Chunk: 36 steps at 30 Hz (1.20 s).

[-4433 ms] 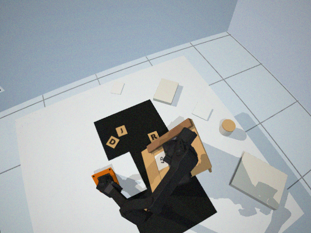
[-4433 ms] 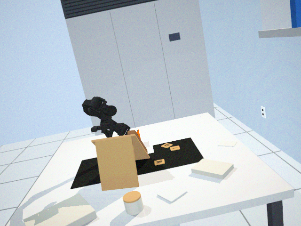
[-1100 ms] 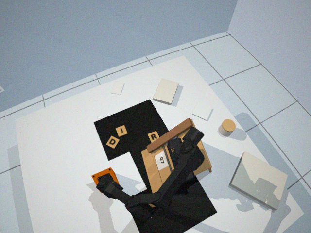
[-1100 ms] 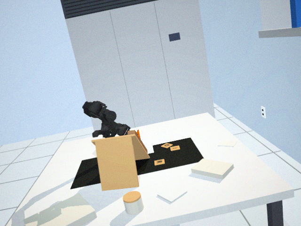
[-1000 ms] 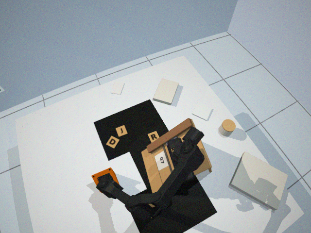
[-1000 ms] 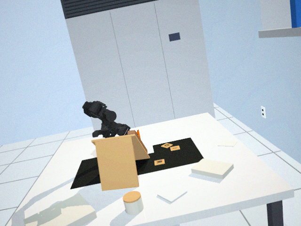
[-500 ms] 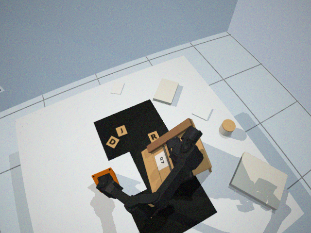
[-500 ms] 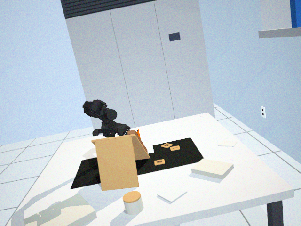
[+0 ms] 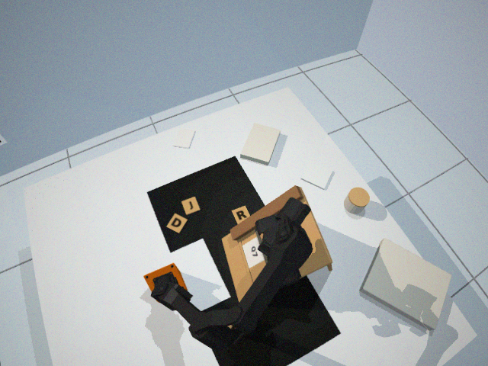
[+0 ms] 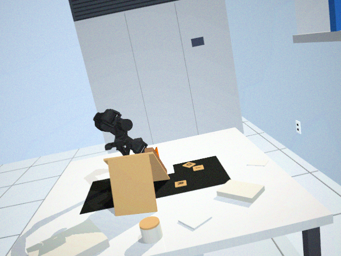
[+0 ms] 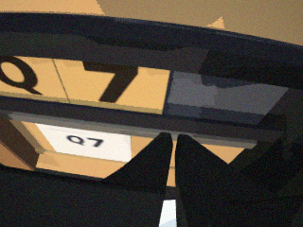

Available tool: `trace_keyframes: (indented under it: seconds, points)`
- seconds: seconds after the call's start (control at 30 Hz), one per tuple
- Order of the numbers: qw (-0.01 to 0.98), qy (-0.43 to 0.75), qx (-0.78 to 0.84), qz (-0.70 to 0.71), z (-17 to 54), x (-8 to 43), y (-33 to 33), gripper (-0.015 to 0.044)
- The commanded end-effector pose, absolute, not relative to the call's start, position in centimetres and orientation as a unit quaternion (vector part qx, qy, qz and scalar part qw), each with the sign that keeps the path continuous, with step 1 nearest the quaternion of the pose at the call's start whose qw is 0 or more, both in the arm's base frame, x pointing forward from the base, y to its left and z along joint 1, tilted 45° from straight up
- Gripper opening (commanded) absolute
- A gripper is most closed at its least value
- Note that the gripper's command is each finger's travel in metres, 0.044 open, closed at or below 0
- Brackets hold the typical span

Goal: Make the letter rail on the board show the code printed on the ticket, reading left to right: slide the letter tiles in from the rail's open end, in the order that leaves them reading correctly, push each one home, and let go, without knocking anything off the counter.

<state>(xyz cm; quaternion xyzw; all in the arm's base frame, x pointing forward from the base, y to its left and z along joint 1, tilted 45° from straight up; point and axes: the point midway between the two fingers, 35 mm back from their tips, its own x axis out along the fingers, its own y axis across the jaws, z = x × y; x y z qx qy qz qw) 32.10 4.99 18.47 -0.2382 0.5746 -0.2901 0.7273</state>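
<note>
The ticket on the tilted wooden board reads Q7. In the wrist view a Q tile and a 7 tile sit side by side in the rail, Q on the left; bare rail shows right of the 7. My gripper is shut and empty, its fingertips almost together, in front of the rail's lower lip, right of the ticket. Tiles D, J and R lie on the black mat.
A brown bar stands along one side of the board. A wooden-lidded jar, a large pale box, a smaller pale block and thin white pieces are on the counter.
</note>
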Motion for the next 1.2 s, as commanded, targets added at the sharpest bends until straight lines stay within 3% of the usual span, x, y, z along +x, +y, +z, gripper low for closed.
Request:
trace_keyframes:
  seconds: [0.0,0.47,1.17]
  points:
    - [0.742,0.553,-0.251,-0.283,18.8,31.4,6.5,0.0079]
    - [0.869,0.357,-0.295,-0.174,21.8,23.3,17.1,0.0440]
    - [0.869,0.357,-0.295,-0.174,21.8,23.3,17.1,0.0440]
